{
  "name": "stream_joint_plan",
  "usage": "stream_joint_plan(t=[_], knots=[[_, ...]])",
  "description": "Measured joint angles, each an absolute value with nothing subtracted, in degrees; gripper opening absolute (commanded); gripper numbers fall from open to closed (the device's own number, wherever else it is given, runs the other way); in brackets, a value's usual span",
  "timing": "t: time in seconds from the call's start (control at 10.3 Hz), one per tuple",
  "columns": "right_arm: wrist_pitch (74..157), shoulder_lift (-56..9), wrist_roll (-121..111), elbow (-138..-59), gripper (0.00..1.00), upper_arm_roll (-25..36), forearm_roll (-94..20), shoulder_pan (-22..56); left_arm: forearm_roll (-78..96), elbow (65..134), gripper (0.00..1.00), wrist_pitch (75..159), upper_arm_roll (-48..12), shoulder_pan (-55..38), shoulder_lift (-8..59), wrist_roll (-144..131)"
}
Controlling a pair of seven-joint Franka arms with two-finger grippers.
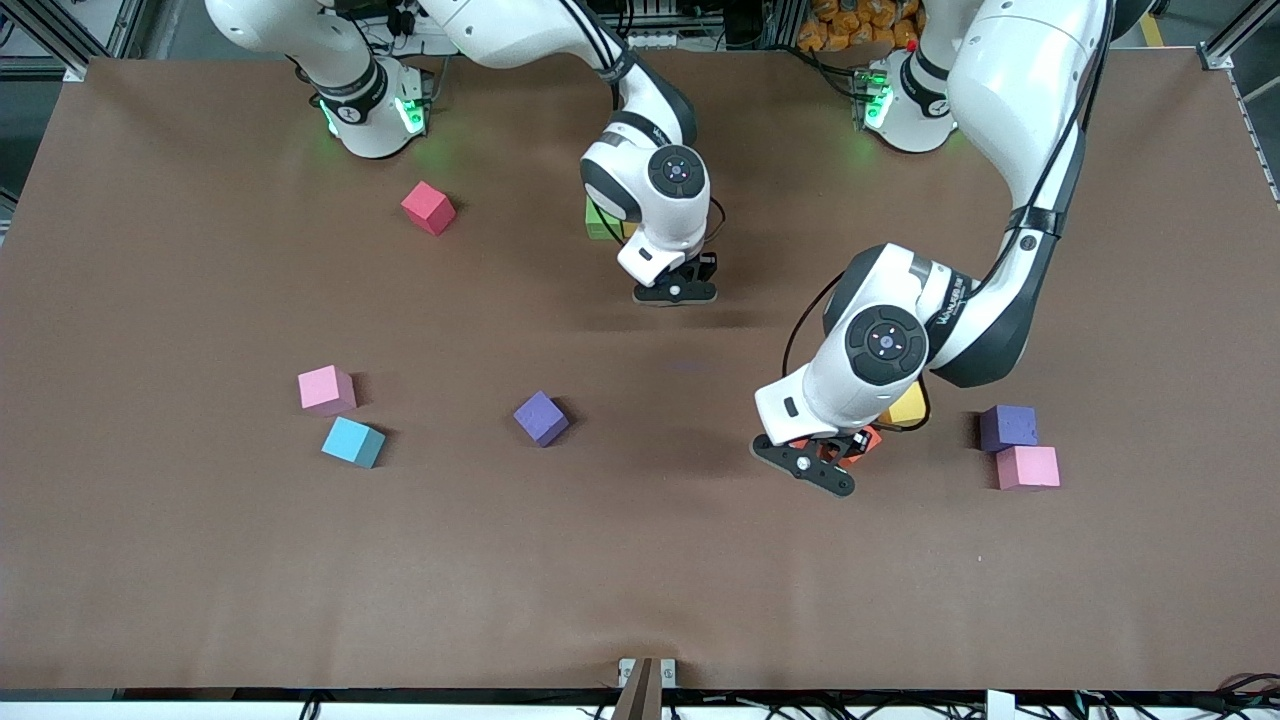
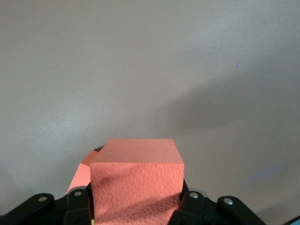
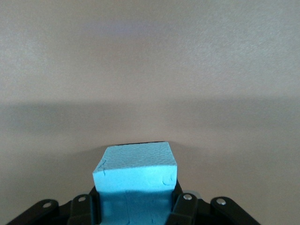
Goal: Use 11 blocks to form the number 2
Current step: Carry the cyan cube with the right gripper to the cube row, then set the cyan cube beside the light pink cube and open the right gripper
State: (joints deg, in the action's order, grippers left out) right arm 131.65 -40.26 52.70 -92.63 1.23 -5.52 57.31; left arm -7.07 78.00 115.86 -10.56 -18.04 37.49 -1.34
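Left pincer (image 2: 136, 206) gripping orange block (image 2: 136, 180); right pincer (image 3: 136, 206) gripping blue block (image 3: 136, 176)

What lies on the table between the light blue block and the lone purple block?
Nothing: in the front view the brown table is bare between the light blue block and the purple block.

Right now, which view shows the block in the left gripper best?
The left wrist view: the orange block fills the foreground, clamped in the left gripper. In the front view only a sliver of it shows under the wrist. The right wrist view does not show it.
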Motion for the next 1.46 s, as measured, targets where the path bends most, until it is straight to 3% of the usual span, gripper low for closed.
stream_joint_plan(t=[0.88,1.07,1.46], knots=[[132.01,-40.76,53.36,-92.63,0.02,1.19,-5.52,58.35,-7.07,78.0,0.08,115.3,-10.51,-17.63,37.12,-1.34],[132.01,-40.76,53.39,-92.63,1.0,1.19,-5.41,58.51,-7.07,78.0,0.08,115.05,-10.51,-17.63,37.08,-1.34],[131.97,-41.01,53.37,-92.64,1.0,1.2,-3.2,58.75,-7.07,78.0,0.08,114.49,-10.51,-17.61,36.62,-1.34]])
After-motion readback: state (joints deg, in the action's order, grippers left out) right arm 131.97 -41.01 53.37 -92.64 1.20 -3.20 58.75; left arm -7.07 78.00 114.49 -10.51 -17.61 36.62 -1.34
